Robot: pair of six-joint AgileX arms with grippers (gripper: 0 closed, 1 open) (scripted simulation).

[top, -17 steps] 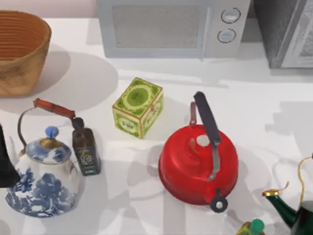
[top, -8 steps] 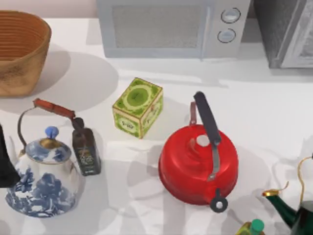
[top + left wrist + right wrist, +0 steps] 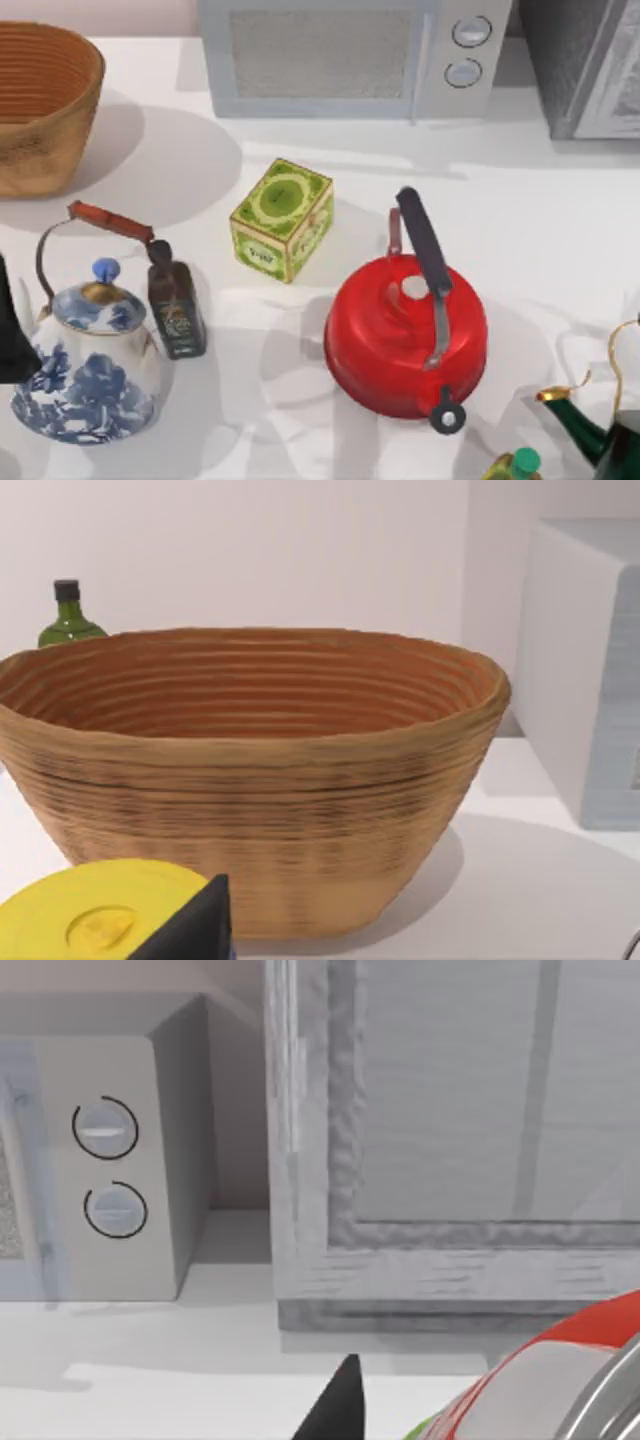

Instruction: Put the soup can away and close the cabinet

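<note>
Left gripper [image 3: 190,935]: dark tip low in the left wrist view, facing the basket; jaw state cannot be told.
Yellow lid [image 3: 95,920]: round, just beside that dark tip, in front of the basket.
Basket [image 3: 40,105]: woven, tan, at the table's far left corner; upright, its inside ribbed.
Green bottle [image 3: 68,615]: neck and shoulder rising behind the basket's far rim.
Teapot [image 3: 90,375]: blue-and-white, near left, with a wire bail and a red-brown grip.
Dark bottle [image 3: 175,305]: touching or just beside the teapot's right flank.
Tea tin [image 3: 282,218]: green, square, near the table's middle, well apart from the basket.
Microwave [image 3: 340,55]: white, against the back edge, its two round dials toward the right end.
Red kettle [image 3: 405,335]: right of centre, black handle laid across the lid.
Capped bottle [image 3: 515,465]: green cap, cut off at the near edge.
Green kettle [image 3: 600,425]: near right corner, gold-tipped spout pointing left.
Cabinet [image 3: 585,65]: grey, speckled, far right corner, just beside the microwave; pale framed door panel facing the right wrist camera.
Right gripper [image 3: 335,1410]: dark tip low in the right wrist view, in front of the cabinet door; jaw state cannot be told.
Soup can [image 3: 545,1375]: very close to the right wrist camera, beside the dark tip, tilted; red-and-white label, silver rim, outside the cabinet.
</note>
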